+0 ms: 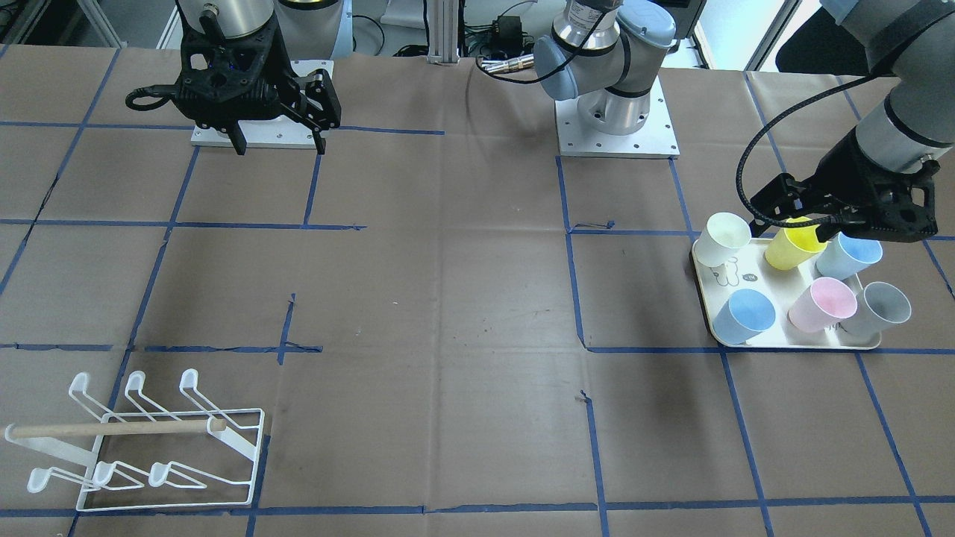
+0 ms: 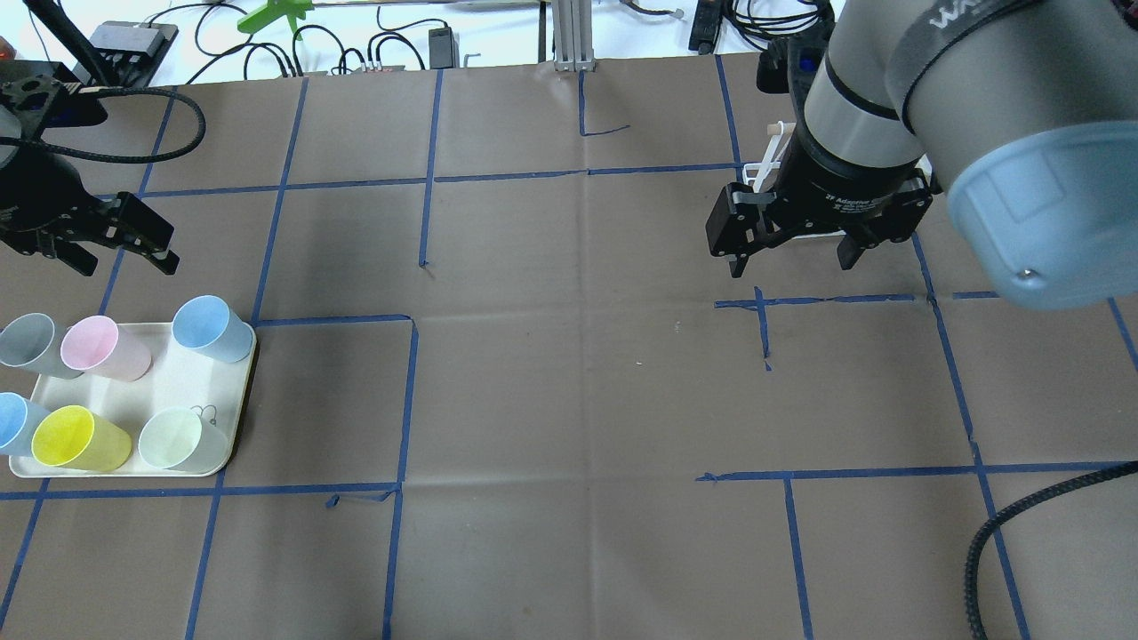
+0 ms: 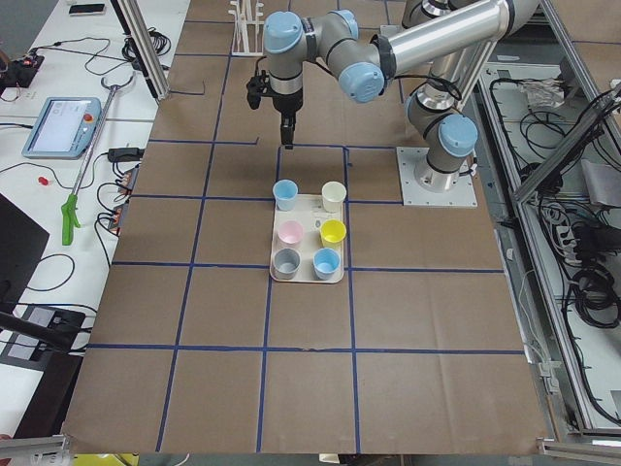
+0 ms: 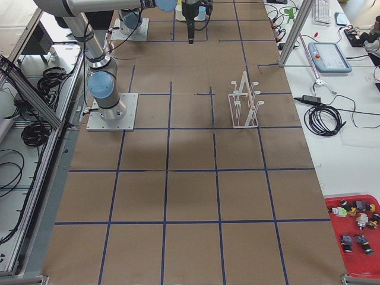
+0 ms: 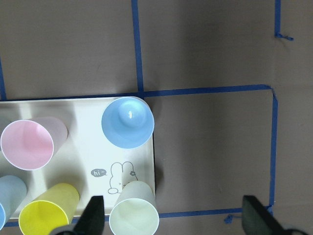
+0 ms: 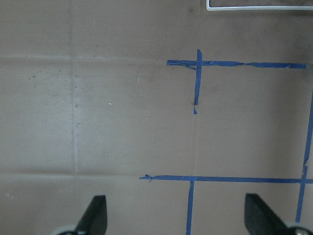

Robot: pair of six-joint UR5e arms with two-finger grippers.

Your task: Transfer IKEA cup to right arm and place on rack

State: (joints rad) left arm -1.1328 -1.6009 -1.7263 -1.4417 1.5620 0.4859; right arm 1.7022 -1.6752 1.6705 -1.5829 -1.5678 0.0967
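Brown paper taped into blue squares covers the table [image 2: 569, 373], with the work split between its two ends. Six pastel cups [image 2: 98, 347] crowd a cream tray [image 2: 173, 378] on the robot's left; which one is wanted I cannot tell. The left gripper [image 2: 131, 265] hangs above the tray's far edge, fingers spread, holding nothing. The right gripper [image 1: 281, 148] hovers just as wide and empty on the side of the rack [image 1: 149, 447], which carries no cup yet. My worry is the crowding: a finger coming down beside the pale cup [image 2: 178, 440] could clip the yellow cup [image 2: 76, 438] and topple it. The cups look thin and slippery too, so a hand-over where one side lets go before the other has closed would drop one.
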